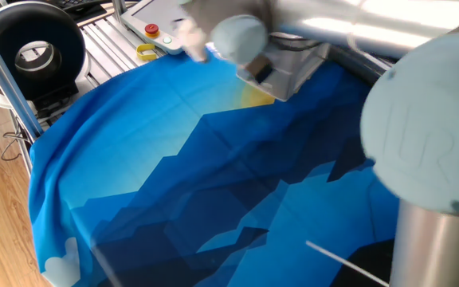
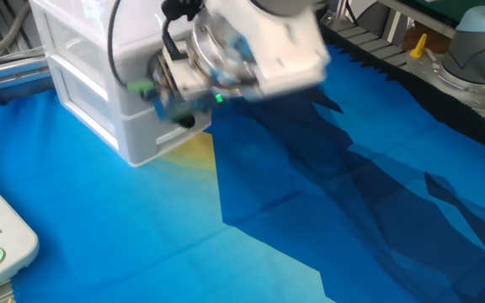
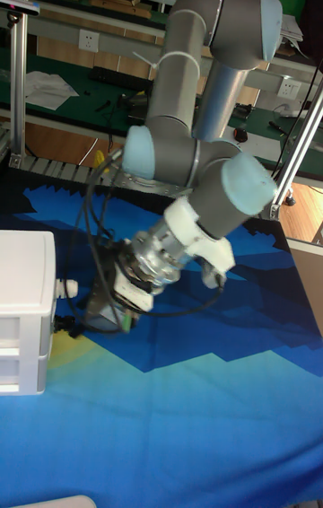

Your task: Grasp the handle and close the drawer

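I have the white cabinet (image 2: 99, 76) as my landmark, standing on the blue cloth (image 2: 310, 210) that covers the counter. The drawer (image 2: 137, 135) is its lowest one, and its front looks flush with the cabinet face in the other fixed view. The gripper (image 3: 90, 310) sits right against the cabinet's front at drawer height — blurred in both fixed views. Whether it is clenched or released I cannot tell; the handle is hidden behind it. From the tall fixed view, the arm (image 3: 202, 68) rises beside the cabinet, its wrist angled down toward the front. Left of the cabinet lies a white pendant (image 1: 154, 20) with a red button (image 1: 151, 30).
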`<state>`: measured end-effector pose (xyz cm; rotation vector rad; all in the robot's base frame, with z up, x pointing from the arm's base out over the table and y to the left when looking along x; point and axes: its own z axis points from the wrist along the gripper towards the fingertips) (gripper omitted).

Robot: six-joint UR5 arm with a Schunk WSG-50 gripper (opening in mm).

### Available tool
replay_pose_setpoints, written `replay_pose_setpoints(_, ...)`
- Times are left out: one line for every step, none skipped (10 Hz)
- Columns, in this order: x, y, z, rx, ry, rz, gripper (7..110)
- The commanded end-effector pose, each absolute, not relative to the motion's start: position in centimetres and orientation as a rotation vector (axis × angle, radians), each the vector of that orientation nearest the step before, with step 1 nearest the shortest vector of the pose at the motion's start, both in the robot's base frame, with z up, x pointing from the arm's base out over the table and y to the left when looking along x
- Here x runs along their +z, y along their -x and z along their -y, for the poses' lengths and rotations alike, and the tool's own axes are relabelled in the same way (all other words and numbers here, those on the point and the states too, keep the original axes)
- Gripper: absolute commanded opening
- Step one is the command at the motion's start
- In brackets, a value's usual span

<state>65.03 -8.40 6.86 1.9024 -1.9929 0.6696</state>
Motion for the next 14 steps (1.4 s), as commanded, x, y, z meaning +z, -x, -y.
replay_pose_setpoints(7.5, -67.2, 6.7, 0.695, -1.967, 1.980, 66)
replay_pose_setpoints(8.1, -67.4, 6.8, 0.674, -1.988, 1.969, 110)
replay_pose_setpoints(8.7, -67.6, 6.6, 0.667, -1.990, 1.980, 110)
replay_pose_setpoints(9.3, -68.0, 5.2, 0.666, -2.007, 2.066, 110)
replay_pose_setpoints(10.8, -70.4, 4.2, 0.772, -2.017, 2.190, 110)
replay_pose_setpoints(12.5, -72.6, 2.8, 0.855, -2.077, 2.283, 110)
replay_pose_setpoints(13.1, -73.2, 0.1, 0.763, -2.138, 2.425, 110)
replay_pose_setpoints(14.0, -73.6, -2.2, 0.665, -2.191, 2.542, 110)
replay_pose_setpoints(15.4, -72.6, -1.7, 0.626, -2.140, 2.577, 7)
replay_pose_setpoints(16.2, -70.5, -1.0, 0.554, -2.019, 2.625, 7)
replay_pose_setpoints(16.2, -67.3, -1.3, 0.395, -1.864, 2.682, 7)
replay_pose_setpoints(16.1, -64.0, -2.2, 0.211, -1.642, 2.769, 7)
replay_pose_setpoints(16.5, -62.9, -1.8, 0.208, -1.247, 2.969, 7)
replay_pose_setpoints(16.4, -61.2, -5.0, -0.026, -0.798, 3.126, 7)
